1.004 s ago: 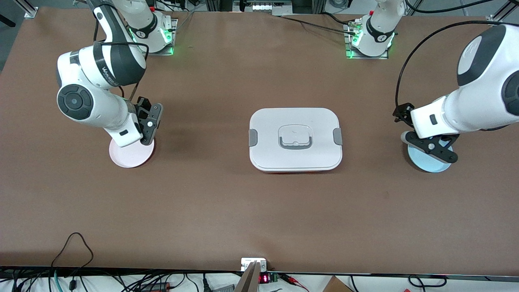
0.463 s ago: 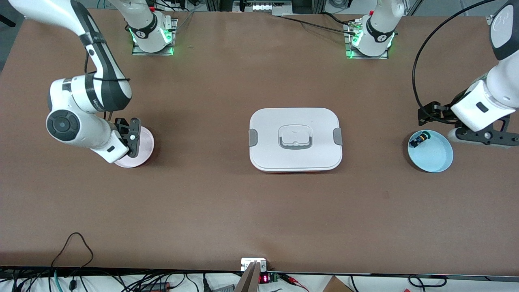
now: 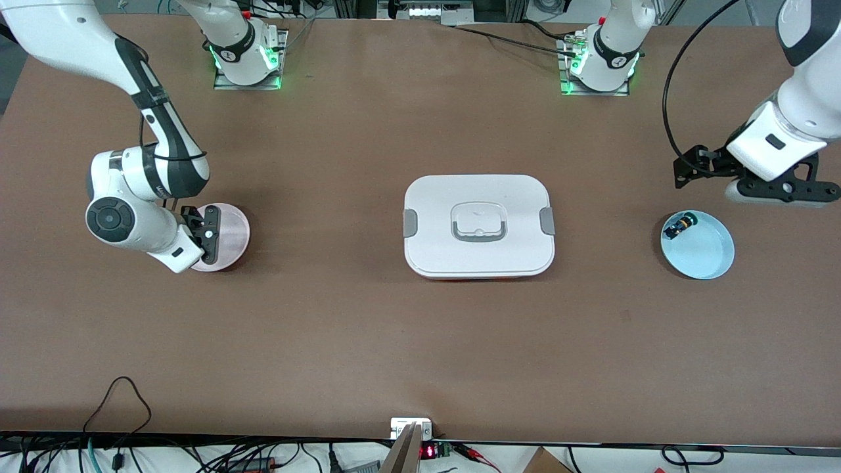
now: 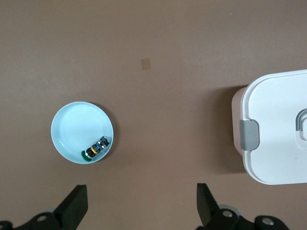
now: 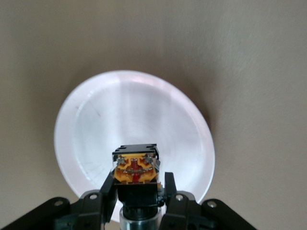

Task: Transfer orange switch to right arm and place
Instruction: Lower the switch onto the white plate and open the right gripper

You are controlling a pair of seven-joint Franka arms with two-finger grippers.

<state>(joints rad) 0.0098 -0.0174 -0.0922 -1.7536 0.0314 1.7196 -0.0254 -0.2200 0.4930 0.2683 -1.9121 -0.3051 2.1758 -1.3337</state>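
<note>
My right gripper [image 3: 209,235] hangs over the edge of the pink plate [image 3: 231,226] at the right arm's end of the table. In the right wrist view it [image 5: 136,188] is shut on the orange switch [image 5: 135,167], whose tan-gold terminal end faces up toward the wrist camera, with the plate [image 5: 134,110] a little below. The switch is hidden in the front view. My left gripper [image 3: 780,190] is open and empty above the table beside the blue plate [image 3: 709,256]. Its fingers [image 4: 76,208] stand wide apart.
A green-capped switch [image 3: 677,227] lies at the rim inside the blue plate, and shows in the left wrist view [image 4: 96,148] too. A white lidded box [image 3: 478,225] with grey latches and a handle stands at the table's middle.
My left gripper has risen and drawn off the blue plate, uncovering the green-capped switch. My right gripper has shifted over the pink plate toward its arm's end of the table.
</note>
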